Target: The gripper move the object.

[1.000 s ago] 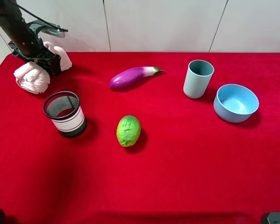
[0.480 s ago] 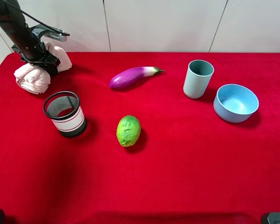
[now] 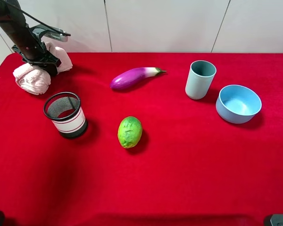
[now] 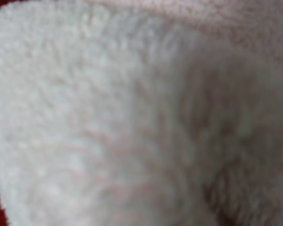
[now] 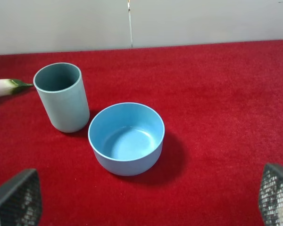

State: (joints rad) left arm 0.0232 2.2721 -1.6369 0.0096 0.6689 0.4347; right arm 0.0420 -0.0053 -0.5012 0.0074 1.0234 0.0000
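**Towel pinched at the far-left corner: carry it clear of the cup**

Red cloth [image 3: 188, 179] covers the whole table, with a white panelled wall [image 3: 165, 23] behind it. From the high camera, the left gripper [image 3: 41, 59] sits at the far-left corner, pressed into the waist of the pink towel [image 3: 32, 79]. One lobe bulges to its left and the other to its right. The fingertips are buried in the pile, but I judge the jaws are clamped on the towel's cinched middle. A mesh cup [image 3: 66, 115] stands just nearer than the towel. The eggplant [image 3: 132, 77], green fruit [image 3: 130, 132], grey tumbler [image 3: 200, 79] and blue bowl [image 3: 238, 103] are all well apart to the right.

The left wrist camera shows only blurred pale fluff, so the towel is hard up against the lens and the grip cannot be checked here.

The right wrist camera shows the right gripper [image 5: 145, 205] with its mesh-faced fingers [image 5: 16, 197] spread wide and holding nothing, near the tumbler and bowl.

To do this step well, raise the towel until its drooping lobes are clear of the mesh cup's rim before moving sideways. Move slowly, since soft pile can slip out of a pinch
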